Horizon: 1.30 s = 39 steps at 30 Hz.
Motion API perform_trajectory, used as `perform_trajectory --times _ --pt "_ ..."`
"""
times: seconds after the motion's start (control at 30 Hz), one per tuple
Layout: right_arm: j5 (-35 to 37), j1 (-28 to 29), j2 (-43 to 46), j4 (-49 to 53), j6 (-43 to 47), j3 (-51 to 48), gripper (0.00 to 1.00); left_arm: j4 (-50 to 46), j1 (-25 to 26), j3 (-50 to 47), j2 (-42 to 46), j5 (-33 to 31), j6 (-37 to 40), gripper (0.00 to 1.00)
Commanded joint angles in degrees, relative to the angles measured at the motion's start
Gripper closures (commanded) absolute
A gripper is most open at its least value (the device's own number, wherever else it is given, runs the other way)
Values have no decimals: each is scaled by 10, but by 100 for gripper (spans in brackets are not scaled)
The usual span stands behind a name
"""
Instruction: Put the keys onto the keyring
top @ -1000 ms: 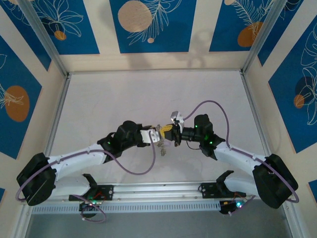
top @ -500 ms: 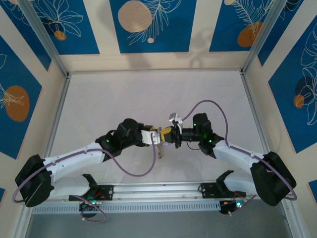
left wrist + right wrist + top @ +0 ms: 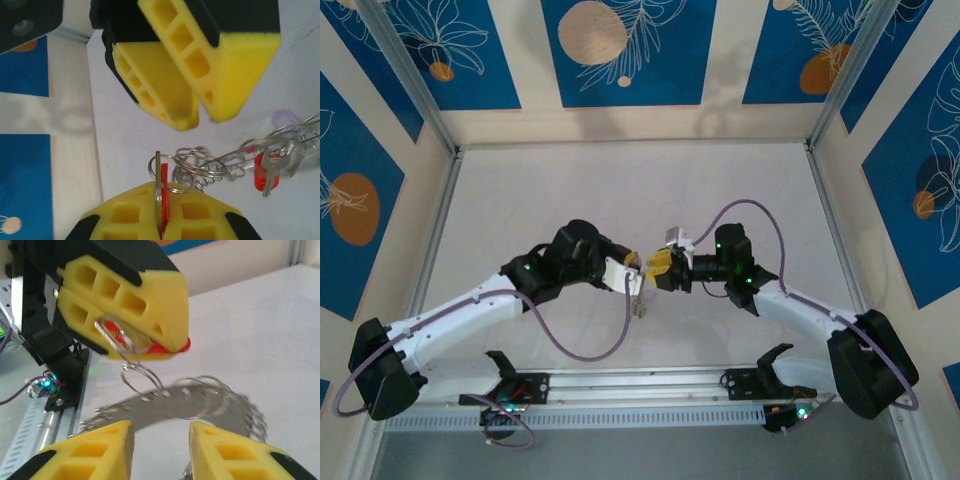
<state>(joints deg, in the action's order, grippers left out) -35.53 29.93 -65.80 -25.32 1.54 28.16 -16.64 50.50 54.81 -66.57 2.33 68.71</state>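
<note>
Right end effector (image 3: 660, 268) has opened and drawn back a little from the left one; its two fingers stand apart with nothing between them. Left end effector (image 3: 632, 272) is clamped tight on a metal key and a red one (image 3: 164, 195). One keyring (image 3: 170, 401) dangles from there above the worktop (image 3: 520, 200), between the two arms. Along it hang a second red key (image 3: 259, 172) and one silver key (image 3: 274, 167).

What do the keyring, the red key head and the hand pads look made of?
Keyring: metal, a dull grey band with shiny wire loops.
Red key head: probably plastic, glossy and slightly translucent red.
Finger pads: likely moulded plastic or foam, matte yellow with open cells.
</note>
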Motion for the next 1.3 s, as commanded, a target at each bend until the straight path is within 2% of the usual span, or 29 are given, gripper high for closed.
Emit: perform_trajectory --times 0.0,0.13,0.3,0.43,0.6,0.73,0.87,1.03,1.13,1.27 --pt "26 -7 50 17 90 -17 58 -104 -2 69 -21 -4 60 100" --pt "68 -10 97 0 118 -49 54 -215 -2 160 -76 -47 52 100" --pt "98 -9 154 -26 126 -90 46 -301 -2 238 -147 -95 46 100" --pt "107 -10 200 23 132 -91 39 -349 -2 297 -199 -147 25 100" --pt "142 -11 229 18 118 -111 33 -411 -2 368 -252 -179 -14 100" --pt "202 -12 257 10 107 -129 21 -435 -3 396 -273 -179 -14 100" --pt "240 -15 279 22 120 -134 1 -450 -6 418 -291 -177 -16 100" --pt "279 -15 303 -3 119 -163 1 -480 -8 466 -329 -199 -32 100" --pt "305 -16 323 12 113 -166 1 -489 -8 492 -345 -194 -44 100" --pt "334 -22 349 -19 105 -194 1 -515 -7 535 -369 -189 -77 100"
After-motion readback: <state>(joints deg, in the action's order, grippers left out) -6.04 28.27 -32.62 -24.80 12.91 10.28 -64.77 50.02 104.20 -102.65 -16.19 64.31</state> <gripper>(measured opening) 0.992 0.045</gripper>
